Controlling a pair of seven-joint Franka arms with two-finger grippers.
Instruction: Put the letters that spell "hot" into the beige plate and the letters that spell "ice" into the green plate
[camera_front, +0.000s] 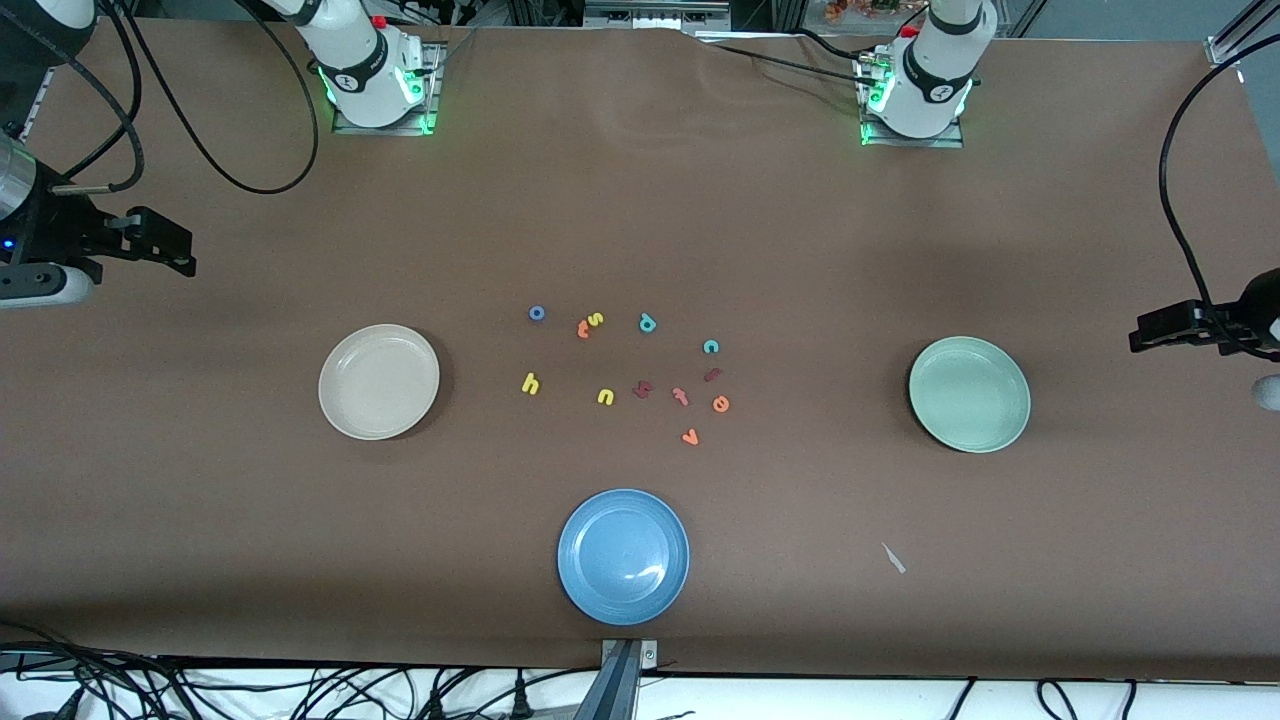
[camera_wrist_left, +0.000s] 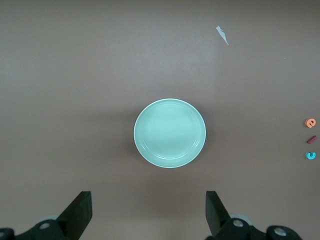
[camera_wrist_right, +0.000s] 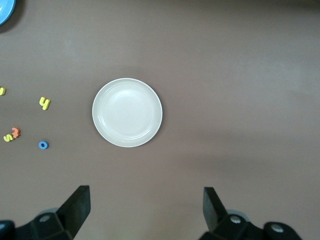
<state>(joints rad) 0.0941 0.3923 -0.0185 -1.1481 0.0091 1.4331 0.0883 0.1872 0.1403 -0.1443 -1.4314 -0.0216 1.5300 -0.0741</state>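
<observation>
The beige plate (camera_front: 378, 381) (camera_wrist_right: 127, 112) lies toward the right arm's end, the green plate (camera_front: 969, 393) (camera_wrist_left: 170, 133) toward the left arm's end; both hold nothing. Between them lie the small foam letters: yellow h (camera_front: 530, 383) (camera_wrist_right: 45, 103), blue o (camera_front: 536, 313) (camera_wrist_right: 43, 145), orange t (camera_front: 583, 329) (camera_wrist_right: 16, 132), maroon i (camera_front: 712, 375) (camera_wrist_left: 311, 139), teal c (camera_front: 711, 347) (camera_wrist_left: 311, 155) and orange e (camera_front: 720, 403) (camera_wrist_left: 311, 122). My right gripper (camera_front: 185, 252) (camera_wrist_right: 146, 207) hangs open past the beige plate near the table's end. My left gripper (camera_front: 1140, 335) (camera_wrist_left: 149, 210) hangs open past the green plate.
A blue plate (camera_front: 623, 556) sits nearer the front camera than the letters. Other letters lie among them: yellow s (camera_front: 596, 319), yellow u (camera_front: 605, 397), teal d (camera_front: 647, 322), a maroon angular letter (camera_front: 642, 389), a pinkish t (camera_front: 680, 396), an orange v (camera_front: 689, 437). A paper scrap (camera_front: 893, 558) lies near the front edge.
</observation>
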